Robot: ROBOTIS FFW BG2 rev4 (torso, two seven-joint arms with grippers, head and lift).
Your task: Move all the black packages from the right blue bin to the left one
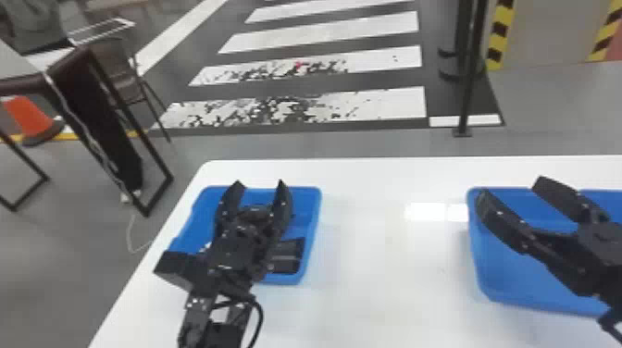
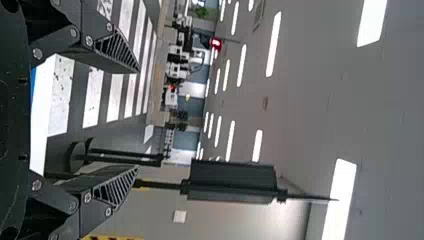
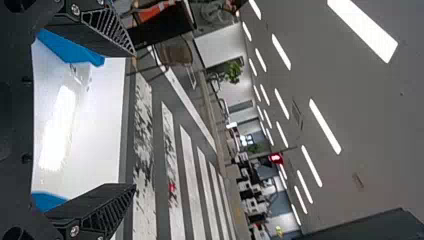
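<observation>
Over the left blue bin (image 1: pixel 311 208) my left gripper (image 1: pixel 260 185) is open, with nothing between its fingers. Black packages (image 1: pixel 286 255) lie in that bin beside the left arm, partly covered by it. The right blue bin (image 1: pixel 504 277) stands across the table, its visible floor bare, the rest hidden under the arm or beyond the edge. Above it my right gripper (image 1: pixel 513 189) is open and holds nothing. In the left wrist view the left gripper (image 2: pixel 137 120) has its fingers wide apart. In the right wrist view the right gripper (image 3: pixel 135 120) is likewise spread.
Both bins stand on a white table (image 1: pixel 384 277), with a wide stretch of tabletop between them. Beyond the far edge are a striped floor, a dark post (image 1: pixel 468 83) and, at the left, a chair (image 1: pixel 115 74) and an orange cone (image 1: pixel 27 115).
</observation>
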